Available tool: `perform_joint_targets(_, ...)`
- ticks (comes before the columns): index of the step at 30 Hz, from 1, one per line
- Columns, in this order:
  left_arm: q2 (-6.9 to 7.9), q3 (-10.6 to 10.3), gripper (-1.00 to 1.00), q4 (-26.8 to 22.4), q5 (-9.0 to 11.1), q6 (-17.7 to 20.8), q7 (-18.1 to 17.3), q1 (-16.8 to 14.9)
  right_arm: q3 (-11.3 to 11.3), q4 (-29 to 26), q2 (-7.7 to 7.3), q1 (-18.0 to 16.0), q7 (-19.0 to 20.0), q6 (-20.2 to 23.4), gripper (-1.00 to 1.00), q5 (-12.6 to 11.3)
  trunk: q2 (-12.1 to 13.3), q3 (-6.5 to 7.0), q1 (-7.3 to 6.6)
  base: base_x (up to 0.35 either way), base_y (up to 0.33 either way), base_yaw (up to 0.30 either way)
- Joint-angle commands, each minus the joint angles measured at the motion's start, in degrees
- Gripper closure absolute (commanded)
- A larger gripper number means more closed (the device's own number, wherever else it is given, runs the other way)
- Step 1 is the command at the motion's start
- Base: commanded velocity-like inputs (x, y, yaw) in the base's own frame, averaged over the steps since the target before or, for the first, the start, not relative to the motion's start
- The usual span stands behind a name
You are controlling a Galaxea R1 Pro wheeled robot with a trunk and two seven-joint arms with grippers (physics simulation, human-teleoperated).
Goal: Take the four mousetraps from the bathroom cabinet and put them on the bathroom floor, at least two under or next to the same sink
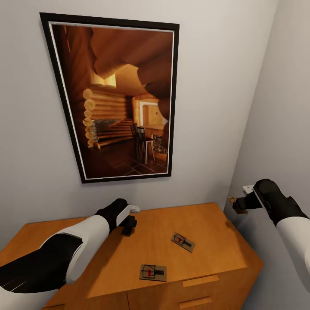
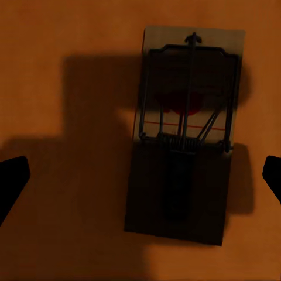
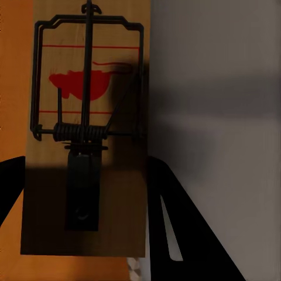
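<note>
Grey walls close a tight corner round the cabinet (image 1: 206, 224), with a framed picture (image 1: 116, 99) hanging on the back wall. Two mousetraps lie on the cabinet top: one (image 1: 153, 272) close to the front edge, another (image 1: 183, 242) further back toward the right. A third trap (image 2: 184, 137) lies flat under the left gripper (image 1: 128, 227), near the back edge; that claw is spread wide, both tips well apart from the board. The right gripper (image 1: 239, 205) hangs beyond the right edge, by the side wall, pinching a fourth trap (image 3: 88, 129) at its lower end.

Risks, as I judge them: the held trap is gripped by one end only and could pivot or slip, and the side wall is near enough to knock it. The left claw could push its thin, flat board along the wood rather than catching it. Open room lies mostly toward the front edge.
</note>
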Motion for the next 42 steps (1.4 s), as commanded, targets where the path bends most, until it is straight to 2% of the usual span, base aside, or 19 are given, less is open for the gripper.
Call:
perform_joint_targets(1,0.00,-0.3,-1.00,-0.1,0.6,0.2,0.4,0.0,0.2,-0.1,-0.07,-0.1,0.4,0.2,1.00,0.5,-0.1,-0.10,0.02,0.000,0.000,0.000)
perform_joint_targets(12,0.00,-0.3,-1.00,0.8,0.6,-0.6,-0.1,0.0,0.3,-0.1,-0.04,-0.1,0.5,0.1,1.00,0.5,-0.1,-0.10,0.02,0.000,0.000,0.000)
perform_joint_targets(20,0.00,-0.3,-1.00,1.2,0.5,-1.1,-4.7,0.3,0.2,0.0,-0.28,-0.1,0.5,0.1,1.00,0.5,-0.1,-0.10,0.02,0.000,0.000,0.000)
perform_joint_targets(36,0.00,-0.3,-1.00,1.4,0.6,-1.2,-5.2,0.4,0.2,0.0,-0.38,-0.1,0.5,0.0,1.00,0.5,-0.1,-0.10,0.02,0.000,0.000,0.000)
perform_joint_targets(42,0.00,-0.3,-1.00,3.2,0.6,-1.9,-5.2,0.4,0.3,0.0,-0.38,-0.1,0.5,0.0,1.00,0.5,-0.1,-0.10,0.02,0.000,0.000,0.000)
